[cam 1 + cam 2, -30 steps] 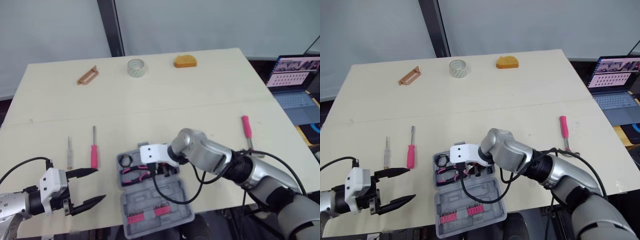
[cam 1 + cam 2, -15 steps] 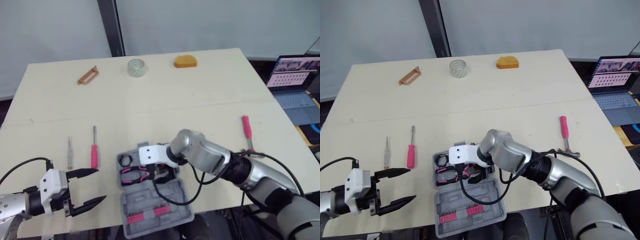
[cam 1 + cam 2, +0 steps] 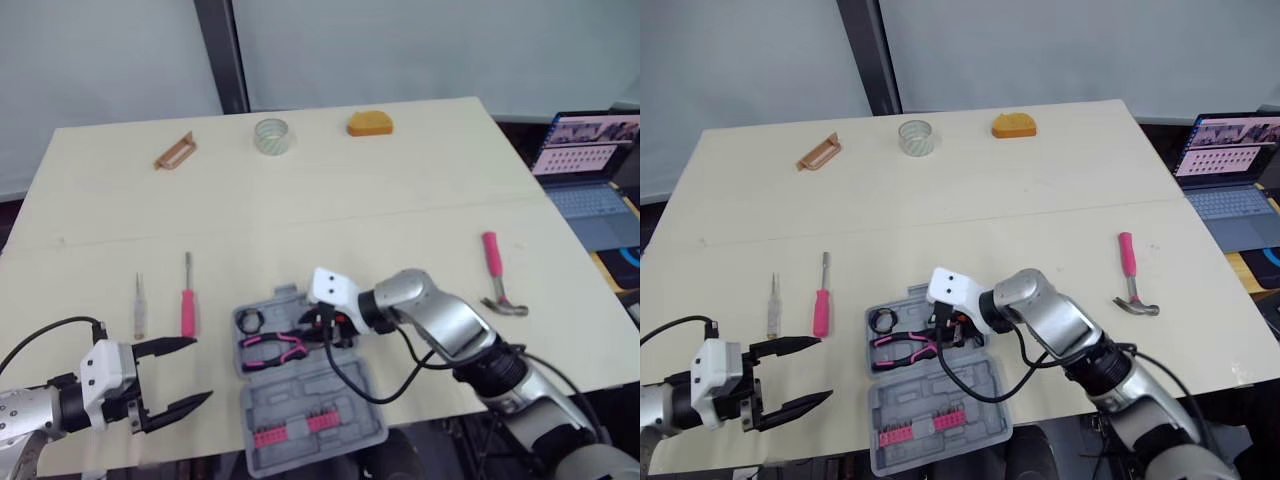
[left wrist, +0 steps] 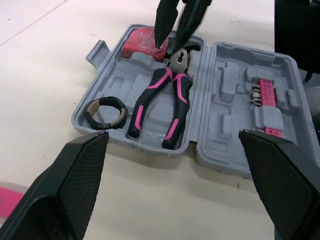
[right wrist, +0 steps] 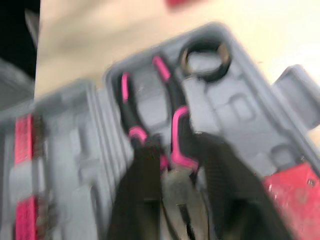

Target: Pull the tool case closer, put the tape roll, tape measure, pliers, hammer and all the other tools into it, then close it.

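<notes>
The grey tool case (image 3: pixel 290 400) lies open near the table's front edge. In it lie pink-handled pliers (image 4: pixel 167 97), a black ring (image 4: pixel 105 112) and a red block (image 4: pixel 145 42). My right gripper (image 4: pixel 177 30) hovers just above the pliers' head, fingers a little apart and empty. My left gripper (image 3: pixel 175 375) stands wide open left of the case. On the table are a pink-handled hammer (image 3: pixel 495 270), a red screwdriver (image 3: pixel 187 305), a thin pale tool (image 3: pixel 139 305), the tape roll (image 3: pixel 271 135), an orange sponge shaped like a bread slice and a brown handle-shaped tool (image 3: pixel 175 151).
A laptop (image 3: pixel 590 160) stands off the table's right side. A dark post (image 3: pixel 222 55) rises behind the far edge. A black cable (image 3: pixel 345 375) from my right wrist trails across the case lid. Bare tabletop stretches between the case and the far tools.
My right wrist has turned and the arm has risen a little, with the gripper still over the case. The pliers stay in the case. The left gripper has not moved.
</notes>
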Motion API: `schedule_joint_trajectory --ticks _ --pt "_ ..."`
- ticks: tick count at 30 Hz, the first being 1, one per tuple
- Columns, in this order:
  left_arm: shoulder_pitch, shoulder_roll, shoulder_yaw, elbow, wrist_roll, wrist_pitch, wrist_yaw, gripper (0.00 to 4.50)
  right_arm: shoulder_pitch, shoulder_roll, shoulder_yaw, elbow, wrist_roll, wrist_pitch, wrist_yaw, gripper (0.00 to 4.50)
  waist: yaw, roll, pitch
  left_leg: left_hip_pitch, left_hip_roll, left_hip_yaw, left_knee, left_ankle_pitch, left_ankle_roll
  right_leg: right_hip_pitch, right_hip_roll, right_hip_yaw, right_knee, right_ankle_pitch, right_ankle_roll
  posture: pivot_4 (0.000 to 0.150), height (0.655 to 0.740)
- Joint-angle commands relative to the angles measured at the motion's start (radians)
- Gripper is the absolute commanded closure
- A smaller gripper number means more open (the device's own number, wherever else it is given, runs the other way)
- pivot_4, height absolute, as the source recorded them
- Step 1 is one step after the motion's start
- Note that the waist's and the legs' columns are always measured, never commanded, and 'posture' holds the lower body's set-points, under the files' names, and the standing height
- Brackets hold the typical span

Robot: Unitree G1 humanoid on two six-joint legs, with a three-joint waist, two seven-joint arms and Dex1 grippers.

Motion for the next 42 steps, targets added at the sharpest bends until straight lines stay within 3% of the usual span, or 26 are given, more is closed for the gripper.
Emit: schedule_joint_trajectory --ticks 1,42 --pt "-0.012 -0.002 -0.006 -0.007 0.000 -0.016 -0.003 0.00 0.055 0.017 -0.029 0.014 0.036 -0.108 0.009 4.47 0.000 0.000 0.000 0.000 0.000 0.000 0.000 0.000 0.000 0.000 0.000 0.000 0.000 0.000 0.000 0.150 0.7349" --pt "-0.033 -0.009 -0.039 0.038 0.017 -0.063 -0.009 0.00 0.163 0.009 0.064 0.350 -0.215 -0.480 -0.020 4.47 0.001 -0.001 -0.001 0.003 0.000 0.000 0.001 0.000 0.000 0.002 0.000 0.000 0.000 0.000 0.000 0.150 0.7349"
